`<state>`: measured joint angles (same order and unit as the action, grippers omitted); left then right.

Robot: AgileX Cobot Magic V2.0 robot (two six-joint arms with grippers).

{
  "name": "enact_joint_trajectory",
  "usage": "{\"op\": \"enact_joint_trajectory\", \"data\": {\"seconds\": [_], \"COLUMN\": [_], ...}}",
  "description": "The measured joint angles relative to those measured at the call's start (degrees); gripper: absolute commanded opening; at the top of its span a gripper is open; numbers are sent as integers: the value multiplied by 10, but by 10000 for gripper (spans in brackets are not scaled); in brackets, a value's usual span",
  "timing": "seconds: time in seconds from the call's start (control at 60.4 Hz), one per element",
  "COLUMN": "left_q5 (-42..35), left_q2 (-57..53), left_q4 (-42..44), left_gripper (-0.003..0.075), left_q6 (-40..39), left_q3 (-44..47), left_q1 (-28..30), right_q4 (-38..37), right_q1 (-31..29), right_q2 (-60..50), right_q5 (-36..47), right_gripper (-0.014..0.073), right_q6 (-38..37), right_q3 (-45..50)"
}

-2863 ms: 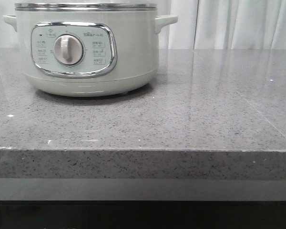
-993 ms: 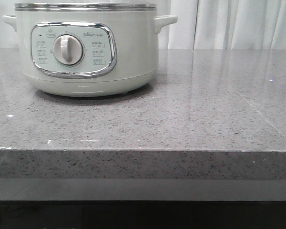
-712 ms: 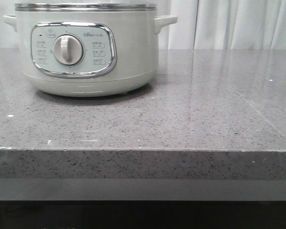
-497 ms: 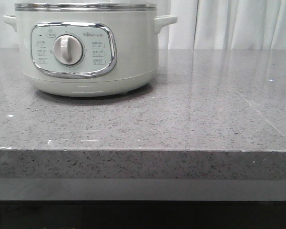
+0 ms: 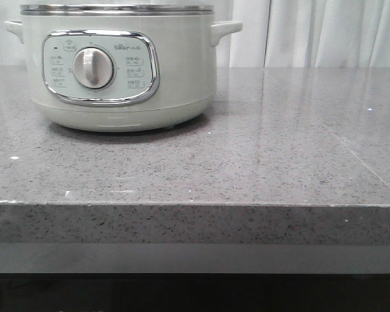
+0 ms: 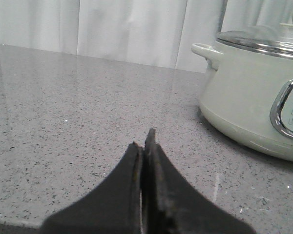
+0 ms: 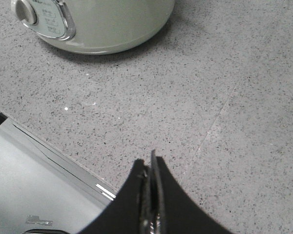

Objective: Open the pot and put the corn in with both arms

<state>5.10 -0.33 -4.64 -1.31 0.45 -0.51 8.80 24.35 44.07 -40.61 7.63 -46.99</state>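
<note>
The pale cream-green pot [image 5: 117, 71] stands at the back left of the grey stone counter [image 5: 247, 162], with its chrome-framed panel and round dial [image 5: 93, 67] facing me. In the left wrist view the pot [image 6: 254, 102] has a glass lid with a steel rim [image 6: 256, 41] on it. The right wrist view shows the pot's lower body [image 7: 102, 24]. My left gripper [image 6: 143, 146] is shut and empty, low over the counter to the pot's left. My right gripper [image 7: 149, 163] is shut and empty above the counter's front edge. The corn is out of view.
White curtains [image 5: 312, 32] hang behind the counter. The counter's front edge [image 5: 195, 221] runs across the front view, with a lower grey ledge [image 7: 34, 175] beneath it in the right wrist view.
</note>
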Motion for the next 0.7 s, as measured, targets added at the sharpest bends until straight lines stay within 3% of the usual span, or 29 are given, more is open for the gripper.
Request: {"op": "enact_joint_trajectory", "data": {"seconds": [0.149, 0.265, 0.48, 0.695], "left_q5": [0, 0, 0, 0], "left_q2": [0, 0, 0, 0], "left_q4": [0, 0, 0, 0], "left_gripper": [-20, -20, -20, -20], "left_q6": [0, 0, 0, 0], "left_q3": [0, 0, 0, 0], "left_q1": [0, 0, 0, 0], "right_q4": [-2, -4, -3, 4], "right_q1": [-2, -43, -155, -191], "right_q2": [-5, -45, -207, -343], "right_q5": [5, 52, 204, 304], "right_gripper": [-67, -67, -67, -67], "right_q6": [0, 1, 1, 3], "right_q3": [6, 48, 215, 374]}}
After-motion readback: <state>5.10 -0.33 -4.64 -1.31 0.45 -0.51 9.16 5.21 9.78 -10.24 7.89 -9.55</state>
